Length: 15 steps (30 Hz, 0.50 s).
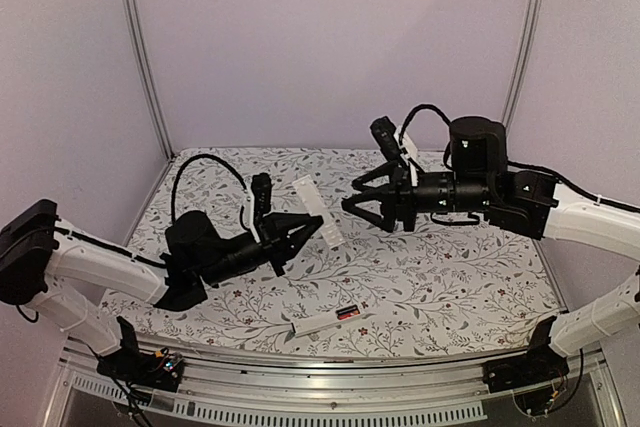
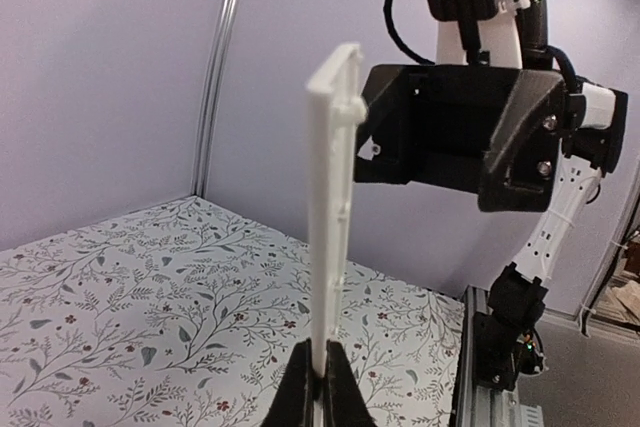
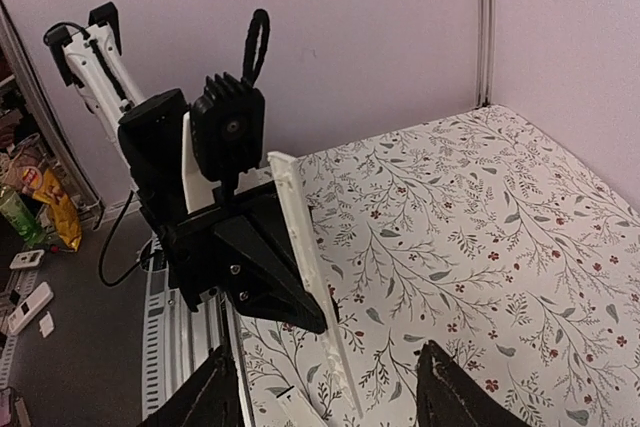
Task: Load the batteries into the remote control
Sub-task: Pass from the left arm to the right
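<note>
The remote control (image 1: 315, 324), a slim white bar, lies on the table near the front edge. A red battery (image 1: 348, 312) with a dark end rests in its right end. My left gripper (image 1: 316, 221) (image 2: 322, 375) is shut on a thin white cover plate (image 1: 308, 195) (image 2: 330, 197) near its middle and holds it upright above the table. My right gripper (image 1: 355, 197) (image 3: 330, 397) is open just right of the plate, facing it, with nothing between its fingers. In the right wrist view the plate (image 3: 300, 237) stands ahead of the jaws, and one remote end (image 3: 300, 414) shows below.
The floral tablecloth (image 1: 450, 277) covers the table, which has purple walls on three sides and metal corner posts (image 1: 140, 47). An aluminium rail (image 1: 330, 387) runs along the front edge between the arm bases.
</note>
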### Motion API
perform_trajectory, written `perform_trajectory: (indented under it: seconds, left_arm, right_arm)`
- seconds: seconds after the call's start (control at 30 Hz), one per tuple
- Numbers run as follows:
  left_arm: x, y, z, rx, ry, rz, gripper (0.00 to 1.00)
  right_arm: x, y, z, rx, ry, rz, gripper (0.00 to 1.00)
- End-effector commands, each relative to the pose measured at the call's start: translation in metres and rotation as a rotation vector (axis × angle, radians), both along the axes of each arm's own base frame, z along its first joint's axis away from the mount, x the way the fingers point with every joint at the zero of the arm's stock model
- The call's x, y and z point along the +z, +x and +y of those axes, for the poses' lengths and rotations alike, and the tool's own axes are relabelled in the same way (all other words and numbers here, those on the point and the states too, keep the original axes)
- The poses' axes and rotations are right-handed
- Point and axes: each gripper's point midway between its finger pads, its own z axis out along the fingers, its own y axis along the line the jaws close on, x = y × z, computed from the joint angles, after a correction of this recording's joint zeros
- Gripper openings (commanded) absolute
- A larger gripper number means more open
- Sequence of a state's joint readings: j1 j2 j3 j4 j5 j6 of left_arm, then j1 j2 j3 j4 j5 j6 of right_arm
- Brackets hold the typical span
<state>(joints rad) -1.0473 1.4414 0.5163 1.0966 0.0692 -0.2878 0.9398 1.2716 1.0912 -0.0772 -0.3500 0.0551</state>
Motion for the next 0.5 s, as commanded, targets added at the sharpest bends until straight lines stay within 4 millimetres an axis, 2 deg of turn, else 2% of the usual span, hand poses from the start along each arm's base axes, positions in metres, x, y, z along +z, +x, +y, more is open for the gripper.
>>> perform_trajectory:
  seconds: [0.0,0.07,0.2,0.33,0.47]
  left_arm:
    - [-0.006,-0.032,-0.004,-0.071,0.114,-0.067,0.00]
    - [-0.001,-0.044,-0.007,-0.090,0.138,-0.093,0.00]
    - [0.019,-0.065,-0.003,-0.127,0.105,-0.130,0.00]
    - [0.043,-0.077,0.005,-0.148,0.057,-0.153,0.00]
    - [0.052,-0.086,0.005,-0.171,0.051,-0.176,0.00]
  right_arm:
    - [0.021,-0.057,-0.002,0.262,0.104,-0.140,0.60]
    - [0.028,-0.068,-0.002,0.304,0.122,-0.195,0.60]
    - [0.029,-0.072,0.002,0.329,0.095,-0.215,0.60]
    - [0.018,-0.079,0.009,0.367,0.067,-0.212,0.59]
    - [0.013,-0.086,0.019,0.362,0.049,-0.249,0.58]
